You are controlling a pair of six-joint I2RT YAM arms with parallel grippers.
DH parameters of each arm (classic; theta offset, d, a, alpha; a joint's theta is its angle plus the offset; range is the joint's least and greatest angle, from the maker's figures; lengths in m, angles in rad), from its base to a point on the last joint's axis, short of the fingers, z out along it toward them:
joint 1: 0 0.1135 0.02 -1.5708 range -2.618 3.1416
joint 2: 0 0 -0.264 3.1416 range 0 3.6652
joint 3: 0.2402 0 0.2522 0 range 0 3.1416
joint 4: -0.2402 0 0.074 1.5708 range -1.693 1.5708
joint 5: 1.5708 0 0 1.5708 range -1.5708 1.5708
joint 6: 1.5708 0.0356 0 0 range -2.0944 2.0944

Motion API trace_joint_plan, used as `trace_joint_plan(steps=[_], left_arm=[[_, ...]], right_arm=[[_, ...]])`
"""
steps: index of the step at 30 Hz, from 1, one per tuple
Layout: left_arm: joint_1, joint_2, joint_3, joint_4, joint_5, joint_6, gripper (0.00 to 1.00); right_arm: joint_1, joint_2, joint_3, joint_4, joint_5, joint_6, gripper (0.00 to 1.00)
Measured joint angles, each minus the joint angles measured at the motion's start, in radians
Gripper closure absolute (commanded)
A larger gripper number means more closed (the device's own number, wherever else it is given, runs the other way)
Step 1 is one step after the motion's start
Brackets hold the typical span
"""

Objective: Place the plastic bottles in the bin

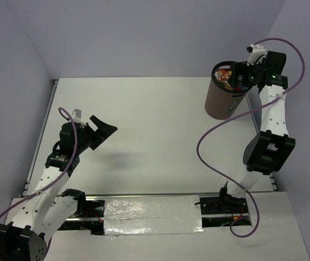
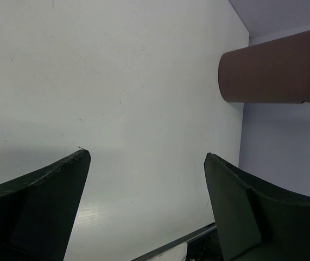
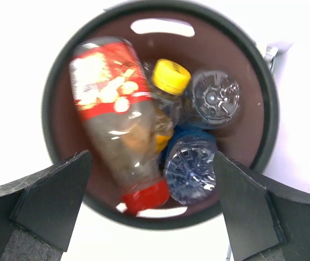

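Right claw (image 3: 151, 156) gaping, empty, over bin (image 1: 220, 100) at far right corner of surface (image 1: 155, 119), placed for clean drop; plastic bottles (image 3: 116, 114) heaped inside. Left claw (image 2: 146, 156) spread, empty, near left edge, idle.

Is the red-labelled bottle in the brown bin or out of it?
In. The right wrist view shows the red-label bottle slanted inside the bin, beside the yellow-capped bottle.

Left arm (image 1: 50, 175) folded low at 8 o'clock. Left gripper (image 1: 106, 127) aimed toward 2 o'clock, jaws wide apart, nothing between them. Right arm (image 1: 274, 116) stretched out to 1 o'clock, elbow raised. Right gripper (image 3: 150, 156) pointing straight down, jaws spread, empty.
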Motion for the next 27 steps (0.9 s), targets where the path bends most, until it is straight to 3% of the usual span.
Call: trace_joint_plan(steps=[12,21,27], left_arm=[[0.002,-0.035,0.015,0.021,0.039,0.076,0.01],[0.002,-0.131,0.066,0.049,0.093,0.165,0.01],[0.002,-0.129,0.095,0.079,0.113,0.207,0.01]], right_arm=[[0.0,-0.304,-0.02,-0.03,-0.208,-0.001,0.0],[0.004,-0.644,-0.393,-0.059,-0.344,-0.008,0.0],[0.024,-0.744,-0.448,-0.162,-0.364,-0.045,0.0]])
